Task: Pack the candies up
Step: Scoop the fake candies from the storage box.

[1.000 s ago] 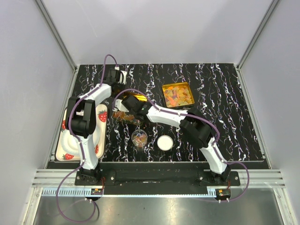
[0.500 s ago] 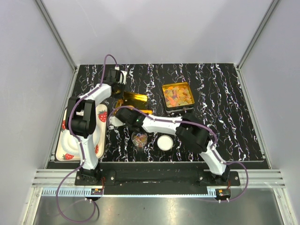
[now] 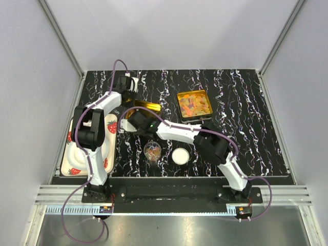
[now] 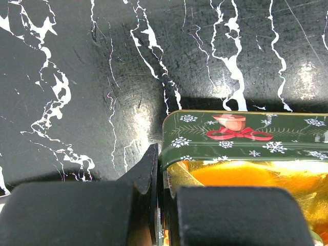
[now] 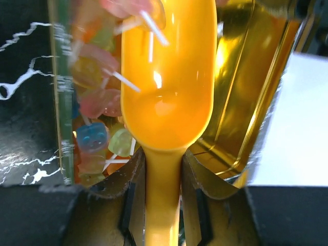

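Clenching tin (image 4: 241, 136) in left hand (image 4: 159, 205) to steady it, grasping scoop (image 5: 166, 92) in right hand (image 5: 163, 169) to pour candies (image 5: 97, 138).

You see a black counter (image 4: 77, 77) veined white, a green tin (image 4: 246, 146) with white snowflakes and a red bow, an orange scoop (image 5: 166, 77), and pink, blue and green candies (image 5: 92, 137).

Black marbled table (image 3: 246, 128): candy-filled tin (image 3: 195, 105), white disc (image 3: 180, 156), strawberry tray (image 3: 69, 166).
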You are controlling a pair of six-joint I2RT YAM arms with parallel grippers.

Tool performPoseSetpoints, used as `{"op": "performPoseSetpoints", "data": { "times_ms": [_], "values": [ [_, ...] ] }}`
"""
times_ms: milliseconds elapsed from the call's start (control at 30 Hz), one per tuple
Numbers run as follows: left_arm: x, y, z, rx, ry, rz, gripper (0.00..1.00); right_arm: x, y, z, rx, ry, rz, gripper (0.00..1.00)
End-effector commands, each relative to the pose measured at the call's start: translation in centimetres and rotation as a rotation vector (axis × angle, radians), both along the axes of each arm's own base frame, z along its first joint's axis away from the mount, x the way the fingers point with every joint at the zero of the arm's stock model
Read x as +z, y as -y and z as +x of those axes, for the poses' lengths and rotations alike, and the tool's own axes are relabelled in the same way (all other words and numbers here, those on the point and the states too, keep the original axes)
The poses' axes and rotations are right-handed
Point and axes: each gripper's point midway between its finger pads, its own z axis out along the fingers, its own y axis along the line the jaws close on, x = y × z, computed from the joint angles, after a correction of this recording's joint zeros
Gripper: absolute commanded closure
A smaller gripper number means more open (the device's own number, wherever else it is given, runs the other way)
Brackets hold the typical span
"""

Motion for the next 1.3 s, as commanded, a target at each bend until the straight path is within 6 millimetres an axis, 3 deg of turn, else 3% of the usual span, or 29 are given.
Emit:
{"op": "performPoseSetpoints", "data": {
  "times_ms": [0,433,567,900,1267],
  "values": [
    [2.8,0.4,1.5,-0.005,0.101,-0.027,1.0,1.2,0.3,1.7,-0.135,-0.084,0.186,1.0],
    [2.8,0.3,1.6,-0.004,0.101,-0.023,1.0,2.0,1.8,2.0,-0.22,-0.211,0.347,1.0],
    [3.0,0.3,1.6,-0.004,0.105,-0.022,1.0,2.6,2.0,1.1,-0.191,-0.251,0.373,1.0],
    [2.8,0.3,1.6,-0.004,0.103,-0.022,1.0,6.4,3.5,-1.8,-0.097,-0.286,0.408,1.0],
    [2.9,0.1,1.6,-0.003,0.106,-0.013,1.0,8.2,4.6,-3.8,-0.04,-0.317,0.423,1.0]
  ]
}}
